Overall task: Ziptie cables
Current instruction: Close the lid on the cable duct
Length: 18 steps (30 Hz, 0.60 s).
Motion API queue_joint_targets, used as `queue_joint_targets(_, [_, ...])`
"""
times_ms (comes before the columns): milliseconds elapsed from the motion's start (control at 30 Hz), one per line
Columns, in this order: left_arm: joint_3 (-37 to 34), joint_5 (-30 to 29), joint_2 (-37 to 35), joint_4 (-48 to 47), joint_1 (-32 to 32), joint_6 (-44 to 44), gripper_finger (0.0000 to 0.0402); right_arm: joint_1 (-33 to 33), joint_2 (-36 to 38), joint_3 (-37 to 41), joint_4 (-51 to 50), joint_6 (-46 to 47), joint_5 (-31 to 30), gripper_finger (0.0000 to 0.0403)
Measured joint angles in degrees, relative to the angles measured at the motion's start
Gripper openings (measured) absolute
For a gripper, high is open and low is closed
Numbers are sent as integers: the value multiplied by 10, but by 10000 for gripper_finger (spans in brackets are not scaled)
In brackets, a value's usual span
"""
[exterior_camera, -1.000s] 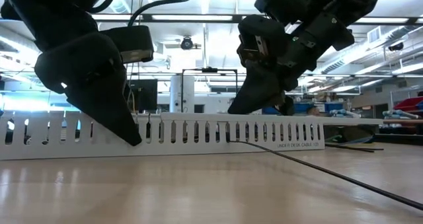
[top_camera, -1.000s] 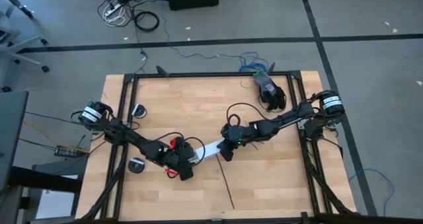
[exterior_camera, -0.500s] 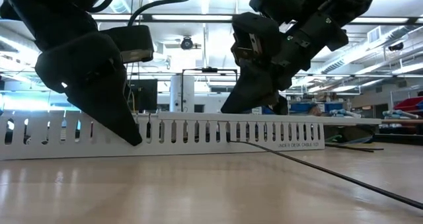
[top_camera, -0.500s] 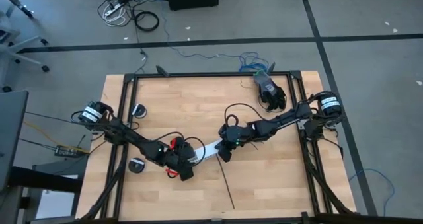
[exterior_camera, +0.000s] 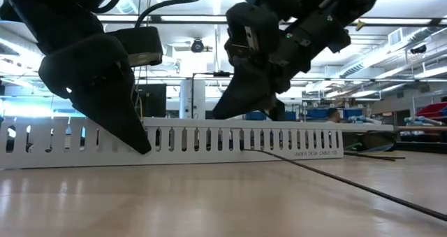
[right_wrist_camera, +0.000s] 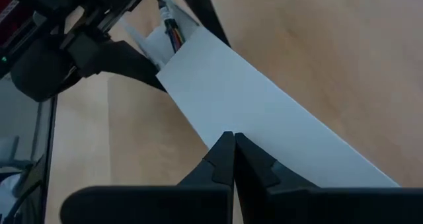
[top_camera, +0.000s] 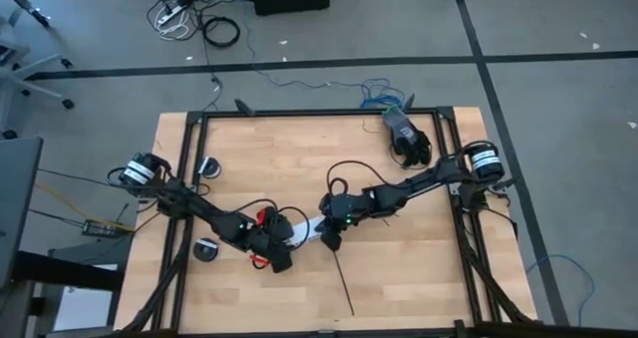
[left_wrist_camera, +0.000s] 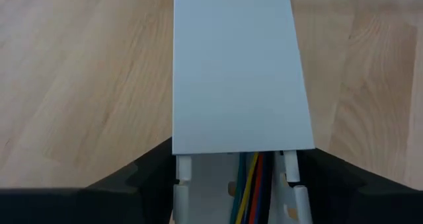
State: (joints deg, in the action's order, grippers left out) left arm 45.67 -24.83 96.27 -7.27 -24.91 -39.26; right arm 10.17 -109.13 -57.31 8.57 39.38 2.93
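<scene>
- High view: we had the left claw (top_camera: 282, 240) clamped across one end of the white slotted channel (top_camera: 309, 228), jaws spread to the channel's width, pinning it to the bench (top_camera: 299, 149).
- Right claw (top_camera: 330, 240) sat fully closed, holding nothing, tips on the channel's flat white cover (right_wrist_camera: 264, 118) about midway along.
- Our read on the step: still prepping the channel, with the closed tips pushing or sliding the cover. Tying hadn't started.
- Ziptie (top_camera: 342, 283) had its far end in a slot of the channel's side wall, a thin straight black strip running from there toward the near edge, untouched.
- Cables (left_wrist_camera: 251, 184) were inside the channel; the left wrist view showed yellow, red and blue strands at the uncovered end between that claw's fingers. The right wrist view showed the same bundle (right_wrist_camera: 170, 27) poking out past the cover.
- Next move likely needs more cable exposed, then the right claw opening to pick up the ziptie. It's very thin, so we'd expect a fiddly grasp.
</scene>
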Motion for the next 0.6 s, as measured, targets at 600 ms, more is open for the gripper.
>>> queue_joint_targets(600, [2, 34, -14, -49, -16, 15, 290, 0, -7, -14, -29, -2, -6, 0])
